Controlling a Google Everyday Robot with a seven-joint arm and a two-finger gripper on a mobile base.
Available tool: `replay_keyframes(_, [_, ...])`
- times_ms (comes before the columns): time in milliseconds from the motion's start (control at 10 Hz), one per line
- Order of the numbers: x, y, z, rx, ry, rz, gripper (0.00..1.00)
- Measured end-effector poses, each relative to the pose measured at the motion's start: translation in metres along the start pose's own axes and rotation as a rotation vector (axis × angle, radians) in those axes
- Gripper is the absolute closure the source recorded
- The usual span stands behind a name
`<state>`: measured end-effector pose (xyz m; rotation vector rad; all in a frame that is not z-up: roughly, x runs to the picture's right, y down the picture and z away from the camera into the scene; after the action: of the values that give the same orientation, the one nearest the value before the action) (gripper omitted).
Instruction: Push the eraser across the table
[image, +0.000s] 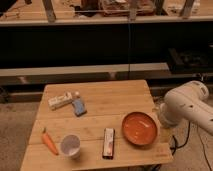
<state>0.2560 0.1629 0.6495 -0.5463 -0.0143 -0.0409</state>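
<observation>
The eraser (108, 143), a slim black bar with a pale and reddish label strip, lies near the front edge of the light wooden plank table (110, 95). It sits between a white cup (70, 146) and an orange bowl (140, 128). My white arm (186, 105) hangs beside the table's right edge, to the right of the bowl. The gripper does not show in this view; only the arm's bulky white segments are seen.
An orange carrot (49, 142) lies at the front left. A white carton (61, 100) and a small blue pad (78, 107) lie at the back left. A dark shelf unit (100, 45) stands behind the table.
</observation>
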Motion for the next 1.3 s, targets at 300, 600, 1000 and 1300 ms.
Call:
replay_keyframes(300, [-0.003,0.002,0.0,0.001,-0.001,-0.007,0.2])
replay_keyframes(600, [-0.006,0.004,0.0,0.003,-0.002,-0.017,0.2])
replay_keyframes(1000, [-0.011,0.006,0.001,0.003,-0.002,-0.035,0.2])
replay_keyframes(1300, [-0.014,0.009,0.002,0.004,-0.001,-0.048,0.2])
